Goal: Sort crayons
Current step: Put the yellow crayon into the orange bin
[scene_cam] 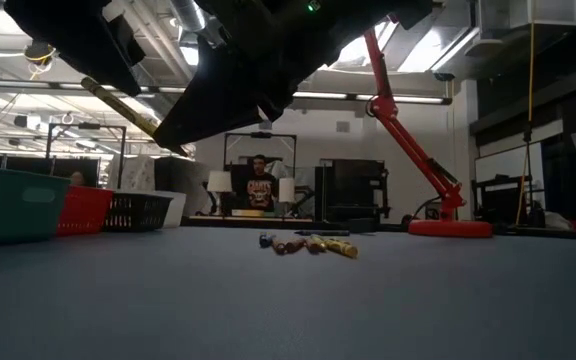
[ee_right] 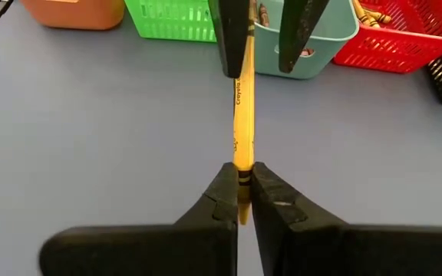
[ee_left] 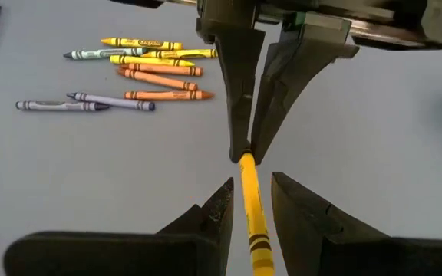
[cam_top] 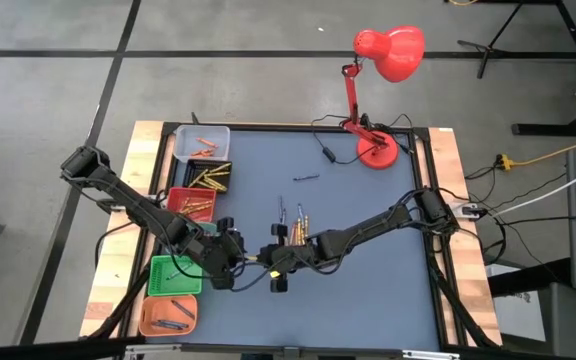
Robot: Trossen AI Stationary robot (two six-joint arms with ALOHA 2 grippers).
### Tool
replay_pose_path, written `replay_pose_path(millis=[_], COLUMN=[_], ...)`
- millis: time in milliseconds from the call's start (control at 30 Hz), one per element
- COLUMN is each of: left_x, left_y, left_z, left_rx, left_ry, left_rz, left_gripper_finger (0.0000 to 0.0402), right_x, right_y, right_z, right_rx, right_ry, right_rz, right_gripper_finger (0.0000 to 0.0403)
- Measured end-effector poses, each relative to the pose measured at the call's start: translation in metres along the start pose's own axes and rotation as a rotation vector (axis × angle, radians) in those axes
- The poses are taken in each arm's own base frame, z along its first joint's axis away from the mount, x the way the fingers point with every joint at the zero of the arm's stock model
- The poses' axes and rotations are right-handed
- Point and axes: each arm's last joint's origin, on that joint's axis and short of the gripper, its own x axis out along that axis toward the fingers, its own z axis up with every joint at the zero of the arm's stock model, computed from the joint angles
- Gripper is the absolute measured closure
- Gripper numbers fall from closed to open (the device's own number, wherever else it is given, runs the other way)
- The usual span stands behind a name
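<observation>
1. The table carries a row of bins along its left side.
2. The right gripper is pressed together on one end of a yellow crayon, held above the table mat.
3. The left gripper is spread, its fingers either side of the same crayon's other end, not gripping.
4. Loose crayons lie grouped on the mat near mid-table.
</observation>
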Motion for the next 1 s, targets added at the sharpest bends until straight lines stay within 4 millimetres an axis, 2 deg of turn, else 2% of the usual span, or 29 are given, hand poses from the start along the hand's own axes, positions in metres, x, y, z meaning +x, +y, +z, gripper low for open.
replay_pose_path(millis=[800, 1000], left_x=[-0.0004, -0.0004], left_y=[0.0026, 0.0026], left_z=[-0.0076, -0.0075], left_rx=[0.025, 0.025], left_ry=[0.098, 0.097], left_rz=[-0.012, -0.013], left_gripper_finger=[0.0327, 0.0349], right_x=[0.0000, 0.0000], right_y=[0.0001, 0.0001], right_z=[0.0005, 0.0005], right_rx=[0.001, 0.001], right_ry=[-0.005, -0.005], right_rz=[0.001, 0.001], right_gripper_finger=[0.0388, 0.0388])
